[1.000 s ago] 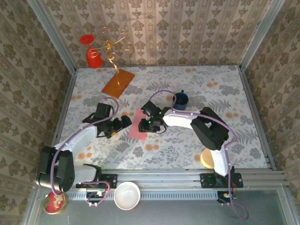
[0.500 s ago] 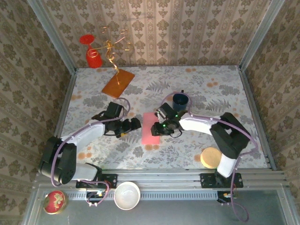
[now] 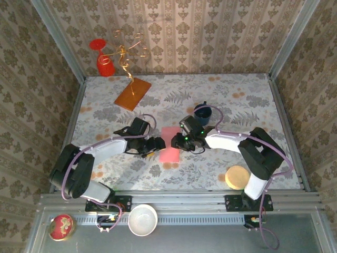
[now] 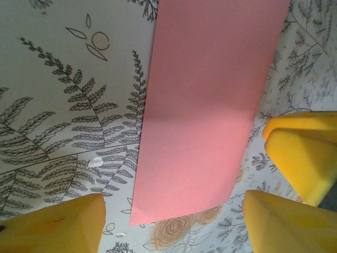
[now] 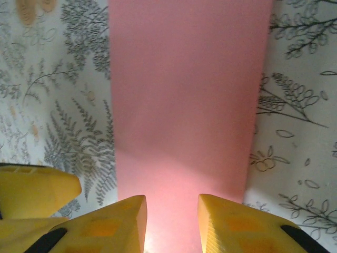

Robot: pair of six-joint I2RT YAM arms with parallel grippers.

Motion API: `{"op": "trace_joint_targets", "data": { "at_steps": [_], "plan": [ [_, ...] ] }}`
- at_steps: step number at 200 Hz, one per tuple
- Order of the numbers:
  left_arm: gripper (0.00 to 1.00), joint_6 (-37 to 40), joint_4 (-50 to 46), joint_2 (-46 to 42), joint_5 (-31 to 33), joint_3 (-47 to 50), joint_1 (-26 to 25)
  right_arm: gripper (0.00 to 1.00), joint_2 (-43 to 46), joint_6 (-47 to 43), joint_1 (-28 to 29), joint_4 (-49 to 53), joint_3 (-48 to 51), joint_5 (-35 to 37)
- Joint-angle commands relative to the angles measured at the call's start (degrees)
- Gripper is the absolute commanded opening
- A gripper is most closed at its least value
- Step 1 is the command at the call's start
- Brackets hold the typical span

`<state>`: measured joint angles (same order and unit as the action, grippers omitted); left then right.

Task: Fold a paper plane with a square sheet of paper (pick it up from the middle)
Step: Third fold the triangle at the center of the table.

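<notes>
The sheet of paper (image 3: 169,143) lies flat near the middle of the bench (image 3: 253,105), seen as a narrow pink rectangle. It is judged to be folded over once, though the layers cannot be told apart.

Handling, as judged: very light, limp and easily creased or torn. It sits flush with the bench, so an edge is hard to get under. A pinch is best taken at the middle of an edge with the opposite side pinned, since so light a strip is likely to slide on the patterned surface when pushed.

Left pincer (image 4: 172,199): released, jaws wide, set astride one edge of the strip with a corner of it lying between the fingers. Nothing is grasped.

Right pincer (image 5: 172,221): jaws part-way apart with a plain gap, poised over the middle of the strip's width. Paper is seen through the gap and is not clamped. Whether the tips press on the sheet cannot be told.

Pose, top view: both arms are stretched inward and low. The left forearm is brought in from the left, the right forearm from the right with its elbow out to the side. The two wrists nearly meet at the paper, one on each side of it.
</notes>
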<state>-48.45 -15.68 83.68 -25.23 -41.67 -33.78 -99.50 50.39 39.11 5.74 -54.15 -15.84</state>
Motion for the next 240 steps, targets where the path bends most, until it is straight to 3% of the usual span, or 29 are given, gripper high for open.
{"op": "trace_joint_targets", "data": {
  "at_steps": [1, 55, 100, 172, 240],
  "plan": [
    [0.64, -1.3, 1.3, 1.1, -1.3, -1.5, -0.5, 0.33, -1.7, 1.7, -0.5, -0.7, 0.5, 0.1],
    [0.49, -0.7, 0.8, 3.1, -2.4, -1.4, -1.0, 0.31, -4.6, 1.9, -1.1, 0.9, 0.6, 0.1],
    [0.42, -0.1, 0.1, 4.5, -2.7, -1.4, -1.6, 0.31, -5.8, 1.3, -1.5, 2.7, 0.5, 0.3],
    [0.43, 0.8, -2.0, 4.8, -1.7, -0.9, -1.7, 0.31, -5.7, 1.2, -1.9, 2.6, 0.9, 0.5],
    [0.4, 0.4, 0.9, 6.6, -4.8, -0.8, -2.2, 0.31, -5.6, 1.0, -1.9, 2.5, 0.9, 0.1]
  ]
}}
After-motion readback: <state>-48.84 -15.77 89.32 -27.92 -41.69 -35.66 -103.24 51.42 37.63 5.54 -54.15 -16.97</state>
